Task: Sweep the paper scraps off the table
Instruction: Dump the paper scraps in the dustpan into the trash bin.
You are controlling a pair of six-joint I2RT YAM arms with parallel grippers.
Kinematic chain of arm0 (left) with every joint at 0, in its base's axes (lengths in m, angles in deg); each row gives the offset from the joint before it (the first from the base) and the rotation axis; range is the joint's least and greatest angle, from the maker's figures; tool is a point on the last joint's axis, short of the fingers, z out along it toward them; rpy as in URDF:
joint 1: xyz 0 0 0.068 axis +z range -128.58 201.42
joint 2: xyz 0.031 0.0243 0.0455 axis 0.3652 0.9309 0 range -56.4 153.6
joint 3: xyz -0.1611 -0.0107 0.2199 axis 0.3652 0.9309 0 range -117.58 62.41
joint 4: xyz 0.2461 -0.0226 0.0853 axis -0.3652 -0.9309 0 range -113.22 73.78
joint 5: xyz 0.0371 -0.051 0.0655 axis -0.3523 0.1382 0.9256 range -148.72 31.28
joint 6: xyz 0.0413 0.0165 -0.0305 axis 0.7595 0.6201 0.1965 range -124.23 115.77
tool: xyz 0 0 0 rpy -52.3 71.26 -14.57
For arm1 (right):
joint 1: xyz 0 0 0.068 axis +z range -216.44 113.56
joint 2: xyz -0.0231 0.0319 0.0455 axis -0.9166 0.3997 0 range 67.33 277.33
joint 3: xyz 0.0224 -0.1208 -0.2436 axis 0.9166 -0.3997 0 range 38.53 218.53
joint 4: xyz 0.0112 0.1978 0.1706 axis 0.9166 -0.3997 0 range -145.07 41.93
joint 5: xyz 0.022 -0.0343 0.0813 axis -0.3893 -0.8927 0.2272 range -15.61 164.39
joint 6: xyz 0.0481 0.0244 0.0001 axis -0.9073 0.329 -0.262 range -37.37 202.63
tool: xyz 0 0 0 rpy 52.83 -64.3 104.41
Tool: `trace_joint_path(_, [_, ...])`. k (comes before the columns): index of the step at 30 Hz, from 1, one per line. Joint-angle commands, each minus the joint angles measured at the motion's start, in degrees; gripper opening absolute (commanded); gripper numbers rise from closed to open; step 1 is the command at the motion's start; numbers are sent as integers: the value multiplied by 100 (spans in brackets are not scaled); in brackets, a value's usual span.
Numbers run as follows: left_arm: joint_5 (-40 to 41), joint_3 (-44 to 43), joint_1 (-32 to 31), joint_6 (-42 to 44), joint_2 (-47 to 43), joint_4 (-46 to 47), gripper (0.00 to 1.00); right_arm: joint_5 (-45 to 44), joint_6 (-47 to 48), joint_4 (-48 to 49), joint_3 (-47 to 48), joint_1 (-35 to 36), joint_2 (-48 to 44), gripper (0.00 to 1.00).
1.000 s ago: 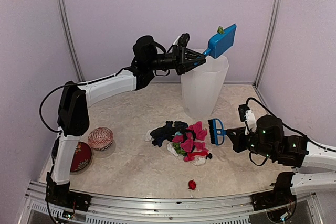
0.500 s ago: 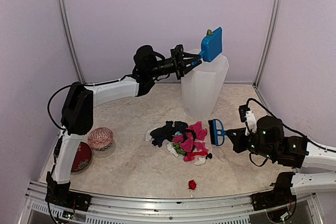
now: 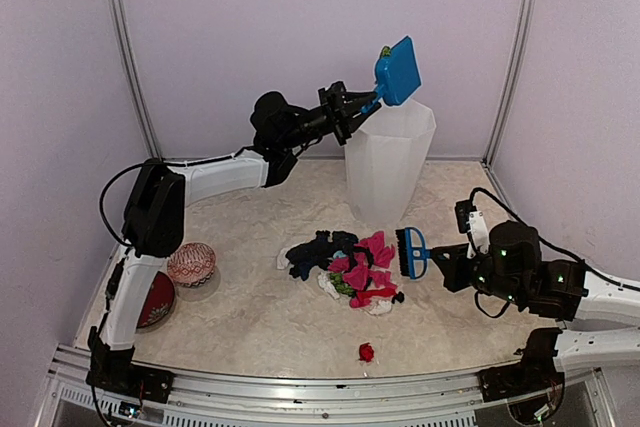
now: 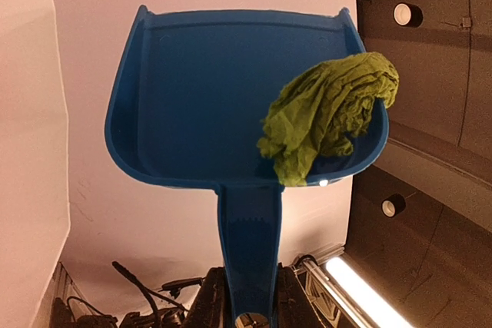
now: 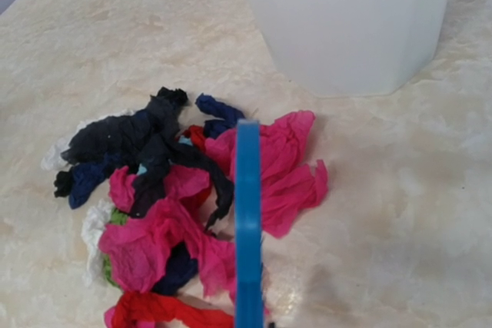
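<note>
My left gripper point(image 3: 350, 107) is shut on the handle of a blue dustpan point(image 3: 398, 71), held high over the rim of the tall white bin point(image 3: 388, 162). The pan point(image 4: 231, 97) stands tilted up, and a green crumpled scrap point(image 4: 330, 113) clings to its right corner. A pile of paper scraps point(image 3: 345, 265), pink, black, red and white, lies on the table point(image 3: 250, 317) in front of the bin. My right gripper point(image 3: 440, 267) is shut on a blue brush point(image 3: 411, 251), whose head hangs above the table near the pile's right edge point(image 5: 177, 205). One red scrap point(image 3: 366, 352) lies alone near the front edge.
Two round patterned objects sit at the left: a pink one point(image 3: 191, 264) and a red one point(image 3: 155, 297) by the left arm's base. Lilac walls close in the back and sides. A metal frame rail point(image 3: 300, 387) runs along the front.
The left arm swung the dustpan leftward and tipped it more upright above the bin, with the green scrap still in it. The right arm and brush have not moved.
</note>
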Motion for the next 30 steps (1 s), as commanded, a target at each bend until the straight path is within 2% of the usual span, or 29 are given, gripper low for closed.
trace_joint_path(1, [-143, -42, -213, 271, -100, 88, 0, 58, -61, 111, 72, -51, 53, 0])
trace_joint_path(3, [17, 384, -40, 200, -260, 167, 0, 68, -63, 102, 84, -50, 58, 0])
trace_joint_path(5, [285, 794, -19, -177, -312, 730, 0, 90, -53, 145, 77, -50, 56, 0])
trace_joint_path(9, [43, 377, -96, -14, -83, 458, 0, 97, -36, 140, 174, -50, 183, 0])
trace_joint_path(11, [370, 784, -41, -624, -40, 1276, 0, 151, -11, 168, 209, -51, 230, 0])
trace_joint_path(12, [313, 716, -116, -673, -24, 1353, 0, 162, -13, 155, 226, -50, 243, 0])
trace_joint_path(14, [23, 263, -193, -125, -57, 596, 0, 137, -43, 117, 226, -50, 250, 0])
trace_joint_path(15, [116, 329, -135, -17, -88, 460, 0, 125, -47, 124, 217, -50, 246, 0])
trace_joint_path(18, [507, 743, 0, -669, -70, 1305, 0, 152, -42, 165, 214, -51, 244, 0])
trace_joint_path(19, [384, 505, -86, -491, -52, 1222, 0, 152, -61, 172, 203, -50, 257, 0])
trace_joint_path(21, [167, 115, -143, 29, 1, 384, 0, 149, -87, 194, 178, -50, 283, 0])
trace_joint_path(22, [320, 224, -71, -104, 43, 340, 0, 168, -91, 211, 176, -50, 295, 0])
trace_joint_path(24, [617, 573, -52, -809, 121, 1427, 0, 212, -83, 234, 198, -52, 319, 0])
trace_joint_path(26, [341, 239, -205, -314, 69, 713, 0, 207, -109, 202, 201, -50, 318, 0])
trace_joint_path(28, [411, 231, -118, 245, -37, -45, 0, 168, -112, 218, 177, -50, 300, 0])
trace_joint_path(30, [682, 691, -90, -502, 27, 1017, 0, 164, -93, 224, 176, -50, 294, 0])
